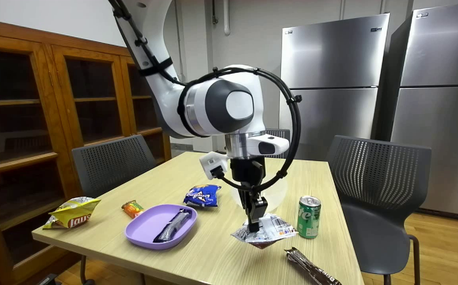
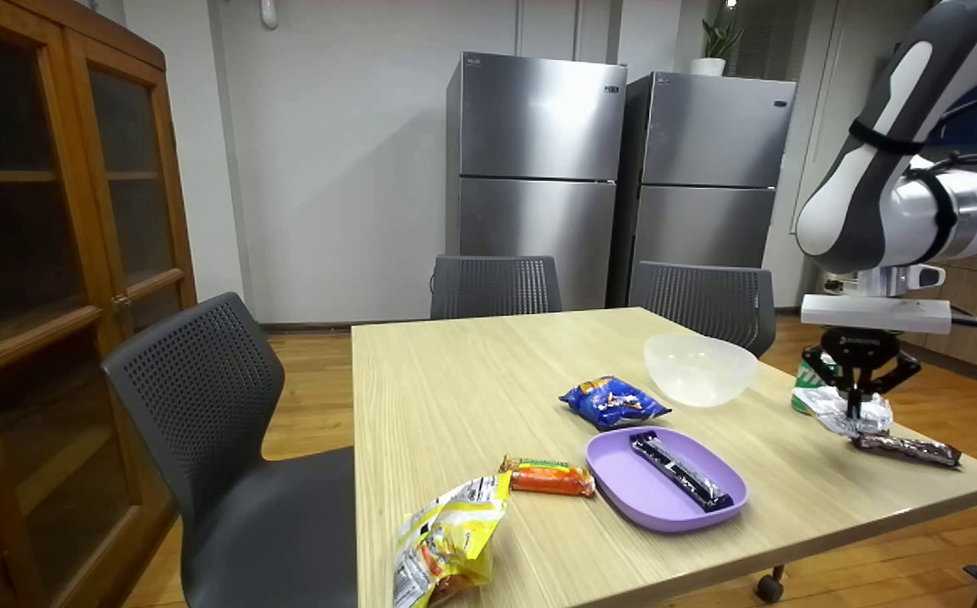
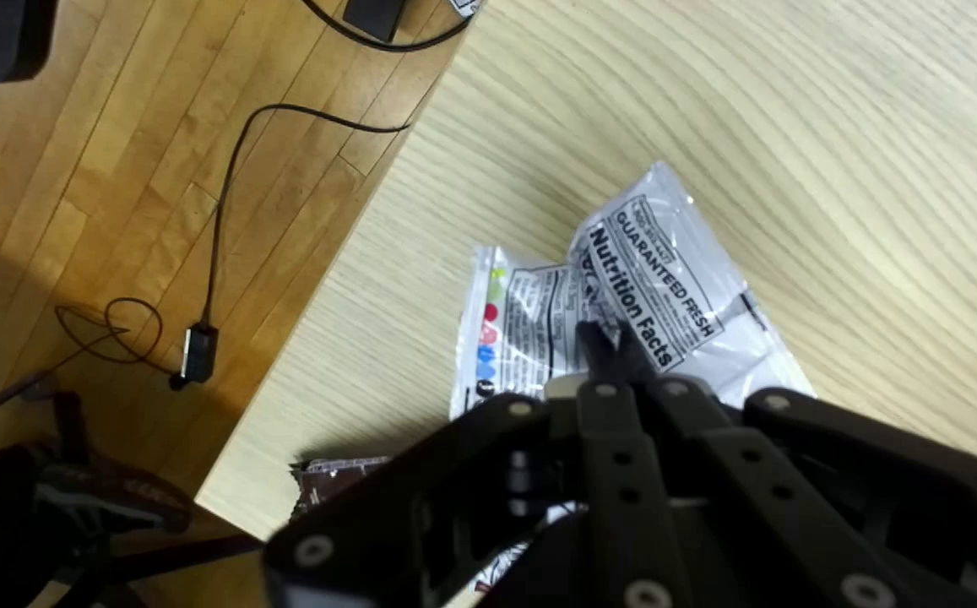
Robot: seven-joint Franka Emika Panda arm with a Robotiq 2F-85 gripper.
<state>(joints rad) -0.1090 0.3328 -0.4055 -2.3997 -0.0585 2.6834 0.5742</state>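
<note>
My gripper (image 1: 253, 227) points down, shut on a silvery-white snack packet (image 1: 273, 228) near the table's corner. In the wrist view the packet (image 3: 682, 291) shows printed nutrition text and coloured dots, and it creases toward the closed fingertips (image 3: 594, 346). Its underside looks dark red-brown in an exterior view. Whether it touches the table I cannot tell. A brown-wrapped bar (image 1: 312, 267) lies close by, partly hidden behind the gripper in the wrist view. Beside the packet stands a green can (image 1: 308, 217), partly covered by gripper and packet in an exterior view (image 2: 802, 393).
A purple plate (image 2: 623, 481) holds a dark-wrapped bar (image 2: 681, 473). Around it lie a blue packet (image 2: 613, 401), an orange packet (image 2: 547, 478) and a yellow chip bag (image 2: 458, 540). A translucent bowl (image 2: 699, 369) stands behind. Chairs (image 1: 379, 190) surround the table.
</note>
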